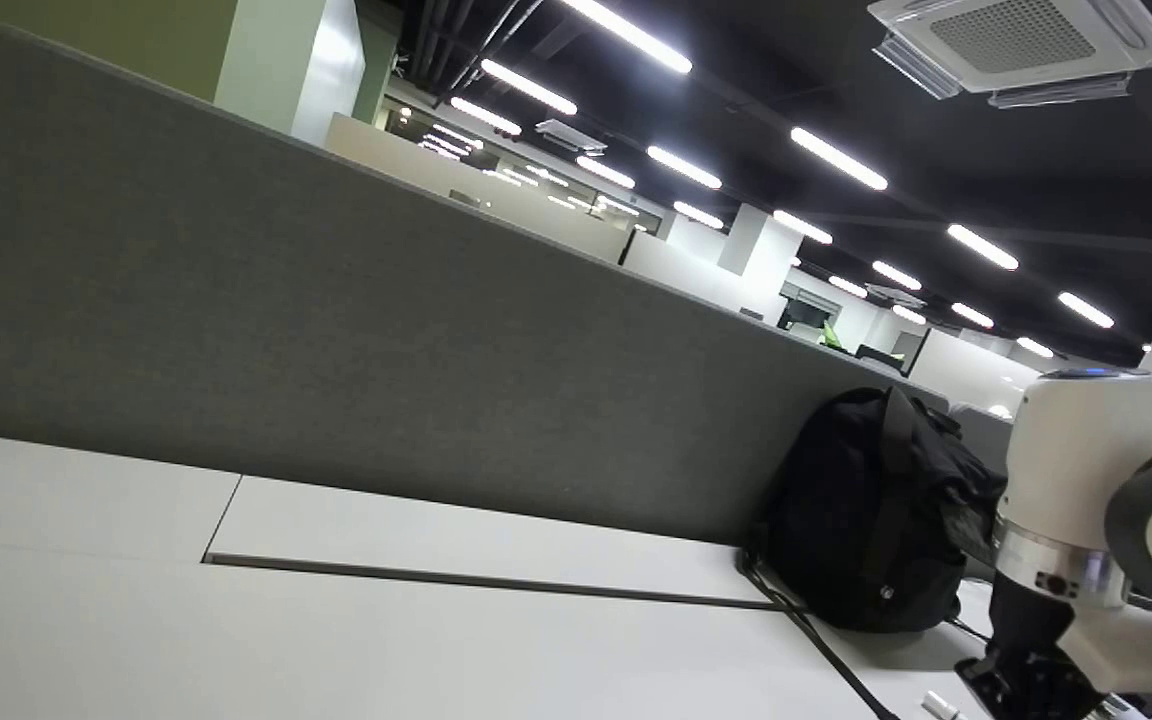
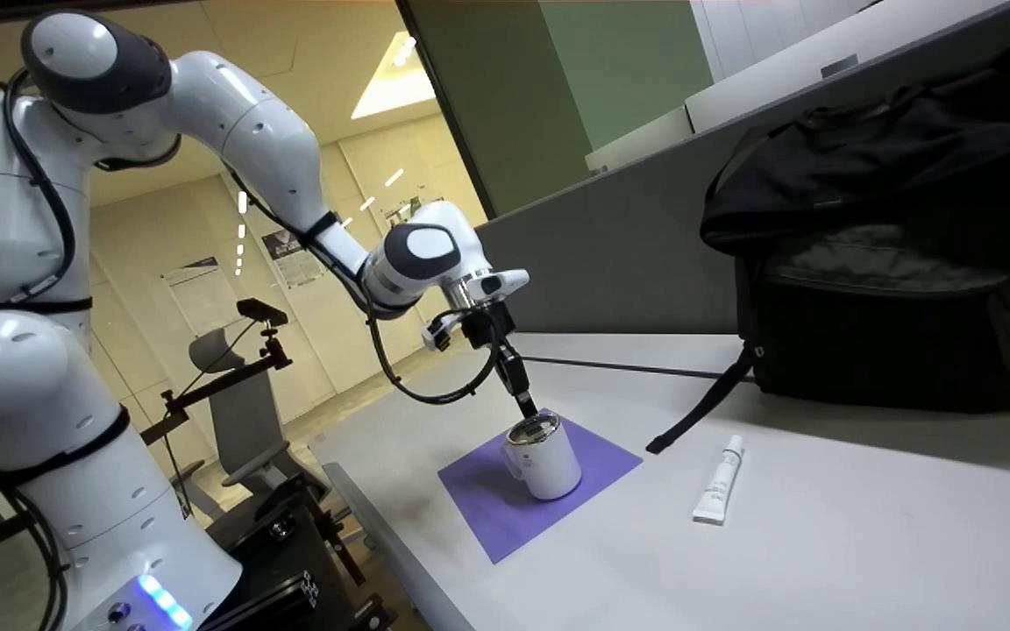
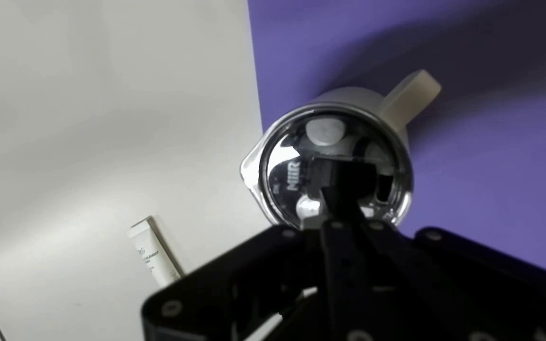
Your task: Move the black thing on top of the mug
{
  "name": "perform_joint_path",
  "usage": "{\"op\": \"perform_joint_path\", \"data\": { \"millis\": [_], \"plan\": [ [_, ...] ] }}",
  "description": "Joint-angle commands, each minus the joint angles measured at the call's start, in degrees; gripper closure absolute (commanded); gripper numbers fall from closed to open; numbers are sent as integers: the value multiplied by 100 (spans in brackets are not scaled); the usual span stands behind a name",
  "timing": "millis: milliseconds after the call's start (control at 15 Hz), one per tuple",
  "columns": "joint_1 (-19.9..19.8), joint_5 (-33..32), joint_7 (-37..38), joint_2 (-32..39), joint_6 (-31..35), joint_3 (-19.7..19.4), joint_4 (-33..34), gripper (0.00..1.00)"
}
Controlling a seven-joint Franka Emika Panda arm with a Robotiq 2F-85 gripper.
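- My white jointed robot arm, fitted with black cabling, rises at the left of an exterior view, bends over at its top and slopes down above a flat white table.
- The wrist points downward, bringing the black two-finger gripper right to the round see-through lid of a white cylindrical mug.
- Its fingers stand narrow, drawn close side by side. Whether they pinch anything, or touch the lid, I cannot tell.
- On the lid I make out a small black rectangle near the rim and a dark blocky shape at the fingertips; which of the two the task means, I cannot tell.
- I count one mug with one handle, upright on one four-cornered purple sheet.
- I count one slim white tube, lying on the table well apart from the mug.
- I count one black fabric backpack, seen in both exterior views, standing by a long grey partition; one strap trails over the table.
- Only the wrist view lets me read the lid's pale lettering, "MiiR".
- A grey office chair shows in just an exterior view.
- Bright tube lights in rows and a white square ceiling unit show in an exterior view where the bottom edge cuts off my gripper.
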Motion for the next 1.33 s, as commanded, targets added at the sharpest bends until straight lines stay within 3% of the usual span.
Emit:
{"op": "perform_joint_path", "data": {
  "millis": [0, 200, 267, 400, 1067, 1267],
  "plan": [
    [-552, 822, -1402, -680, -1176, 537, 225, 100],
    [-861, 1220, -2204, -951, -1927, 721, 510, 100],
    [-919, 1219, -2266, -1002, -2054, 725, 582, 74],
    [-1017, 1139, -2328, -1155, -2083, 729, 629, 67],
    [-1247, 1256, -2389, -1588, -1148, 782, 370, 2],
    [-1264, 1297, -2448, -1618, -1110, 798, 339, 0]
  ]
}}
